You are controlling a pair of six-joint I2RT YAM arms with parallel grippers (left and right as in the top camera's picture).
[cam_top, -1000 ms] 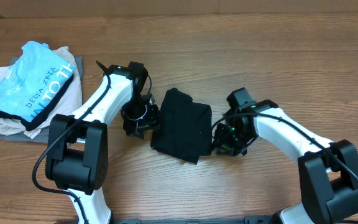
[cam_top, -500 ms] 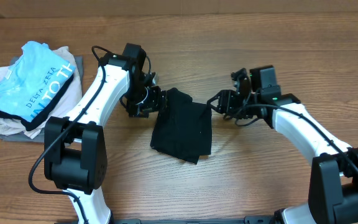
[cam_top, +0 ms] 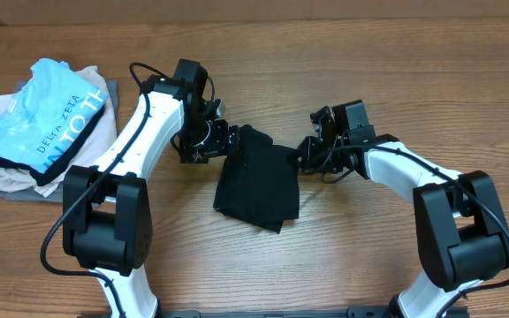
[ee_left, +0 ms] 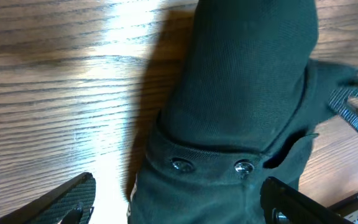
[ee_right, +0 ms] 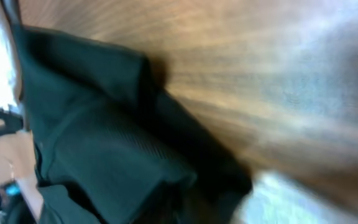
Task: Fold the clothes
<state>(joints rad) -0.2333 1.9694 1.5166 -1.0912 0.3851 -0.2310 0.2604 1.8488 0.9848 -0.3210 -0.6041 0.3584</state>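
The clothes, a black shirt [cam_top: 259,181], lie folded into a compact rectangle in the middle of the table. My left gripper [cam_top: 228,141] is at the shirt's upper left corner and stands open. In the left wrist view its fingers [ee_left: 67,199] straddle the buttoned collar end of the shirt [ee_left: 247,81] without pinching it. My right gripper [cam_top: 303,157] is shut against the shirt's upper right edge. The right wrist view is blurred: dark fabric [ee_right: 98,155] fills its lower left, and whether any cloth is pinched does not show.
A light-blue shirt with white lettering [cam_top: 47,110] lies on top of white and grey garments [cam_top: 7,172] at the table's left edge. Bare wood surrounds the black shirt.
The left gripper has opened wider beside the shirt's upper left corner. The right gripper swung away, then came back to the shirt's right edge and shut.
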